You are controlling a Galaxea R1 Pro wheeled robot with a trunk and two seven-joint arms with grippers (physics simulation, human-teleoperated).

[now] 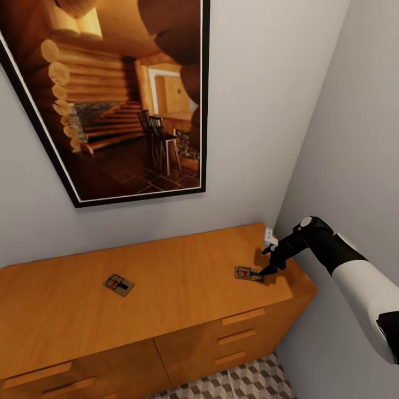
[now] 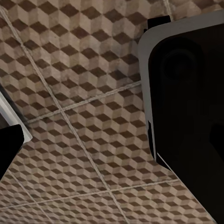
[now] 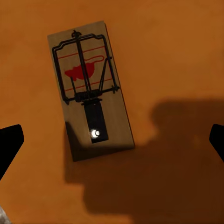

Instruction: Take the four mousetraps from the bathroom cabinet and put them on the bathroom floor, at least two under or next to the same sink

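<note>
Floor tile (image 1: 249, 385) peeks in at the bottom edge of the head view, cube-patterned, just below the cabinet (image 1: 166, 310) drawers. The left wrist camera looks down at the same tile; I cannot tell how the left gripper stands from that.

Right of centre, the right gripper (image 1: 265, 270) hangs over the cabinet top with its tips down by a trap (image 1: 247, 273). In the right wrist view that trap (image 3: 91, 88) lies flat left of centre, and the two fingertips (image 3: 8, 144) sit wide apart at the frame's edges, so the gripper is spread and holding nothing.

My worry is the offset: the board sits off to one side of the gap, so a straight drop could land one finger on the wood and skid it, or clip the wire bar. It also lies thin on the wood, leaving little edge to pinch.

Further left on the top rests a second trap (image 1: 118, 285). Above hangs a framed picture (image 1: 111, 100).
</note>
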